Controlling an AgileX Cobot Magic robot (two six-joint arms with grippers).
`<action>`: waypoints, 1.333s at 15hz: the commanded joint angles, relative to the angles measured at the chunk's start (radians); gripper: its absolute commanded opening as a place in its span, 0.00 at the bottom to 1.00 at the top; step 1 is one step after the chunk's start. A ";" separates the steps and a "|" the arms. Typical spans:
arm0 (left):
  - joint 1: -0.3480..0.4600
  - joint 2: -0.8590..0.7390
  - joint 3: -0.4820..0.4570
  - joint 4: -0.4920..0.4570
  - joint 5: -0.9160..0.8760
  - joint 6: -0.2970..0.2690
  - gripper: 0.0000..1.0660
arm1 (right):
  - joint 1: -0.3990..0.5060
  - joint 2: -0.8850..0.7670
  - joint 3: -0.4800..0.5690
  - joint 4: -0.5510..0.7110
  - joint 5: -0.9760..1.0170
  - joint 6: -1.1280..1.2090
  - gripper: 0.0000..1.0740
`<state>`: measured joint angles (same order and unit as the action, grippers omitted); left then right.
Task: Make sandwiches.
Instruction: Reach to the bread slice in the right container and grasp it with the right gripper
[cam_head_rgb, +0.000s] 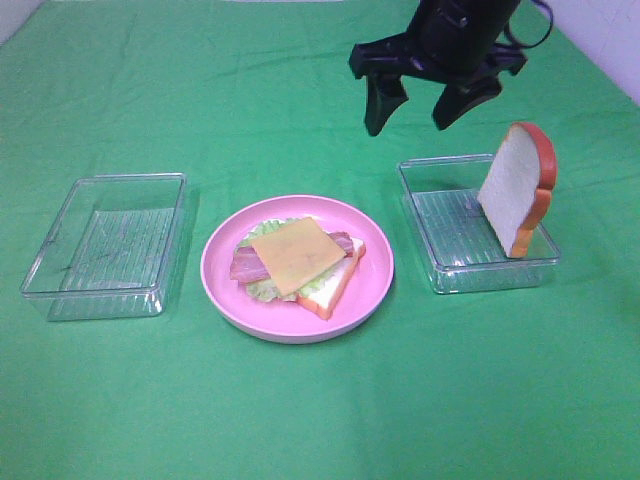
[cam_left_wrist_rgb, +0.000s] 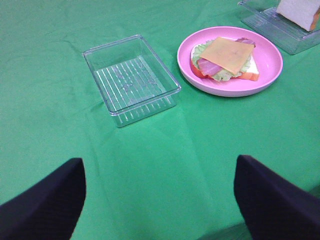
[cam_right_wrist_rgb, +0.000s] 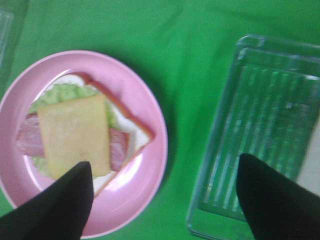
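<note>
Item one: open-faced sandwich stack (cam_head_rgb: 298, 262), on the round pink plate (cam_head_rgb: 225, 290) at the centre of the green-covered bench (cam_head_rgb: 320, 420). Bottom layer is a white bread slice (cam_head_rgb: 335, 288) with orange-brown crust, one corner poking out toward 4 o'clock. Over it lies a pale green lettuce leaf (cam_head_rgb: 262, 291), frilled edge showing at 7 o'clock. Reddish-brown bacon strips (cam_head_rgb: 245, 265) run across, their ends sticking out at 9 o'clock and 2 o'clock. A thin yellow cheese slice (cam_head_rgb: 296, 255) lies flat on top, turned diamond-wise to the bread. No upper slice on the stack.

Item two: second bread slice (cam_head_rgb: 515, 188), same white face and orange-brown crust, standing tilted on its edge in the clear plastic tray (cam_head_rgb: 440, 270) at 3 o'clock of the plate, against that tray's far-right side.

Item three: another clear ribbed tray (cam_head_rgb: 105, 250), at 9 o'clock of the plate, nothing in it.

Item four: right gripper (cam_head_rgb: 420, 110), black, raised above the bench at 12 o'clock of the right tray, released, fingers spread and grasping nothing.

Item five: left gripper (cam_left_wrist_rgb: 160, 200), seen only from its wrist camera, fingers (cam_left_wrist_rgb: 45, 200) wide apart, released, over bare green cloth, well apart from tray and plate.
</note>
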<state>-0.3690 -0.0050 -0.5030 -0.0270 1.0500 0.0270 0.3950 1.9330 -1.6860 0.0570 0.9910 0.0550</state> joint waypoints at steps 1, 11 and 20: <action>-0.001 -0.022 0.003 0.001 -0.011 -0.006 0.73 | -0.029 -0.058 0.005 -0.129 0.040 0.062 0.69; -0.001 -0.022 0.003 0.001 -0.011 -0.006 0.73 | -0.259 0.031 0.005 -0.019 0.137 -0.025 0.72; -0.001 -0.022 0.003 0.001 -0.011 -0.007 0.73 | -0.259 0.159 0.005 -0.057 0.077 0.005 0.29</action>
<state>-0.3690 -0.0050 -0.5030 -0.0270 1.0500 0.0260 0.1400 2.0900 -1.6860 0.0210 1.0720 0.0480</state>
